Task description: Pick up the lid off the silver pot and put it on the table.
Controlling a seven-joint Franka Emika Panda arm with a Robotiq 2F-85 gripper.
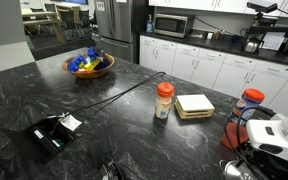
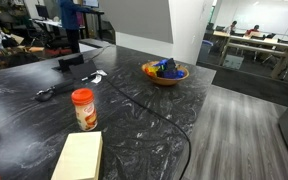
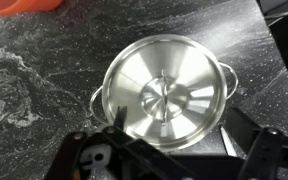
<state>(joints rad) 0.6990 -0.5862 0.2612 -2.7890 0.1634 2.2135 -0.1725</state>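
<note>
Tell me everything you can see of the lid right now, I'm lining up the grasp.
In the wrist view the lid is a round, shallow disc of shiny silver metal with a thin arched loop handle at its centre. It sits flat on the silver pot, closing it; the pot's two side handles show past its rim. Light streaks radiate across it. The open end effector hangs above it, apparently not touching.

Cut off and covered

In the wrist view the end effector runs off the bottom edge and covers the silver pot's near rim. The top edge clips a red cup.
</note>
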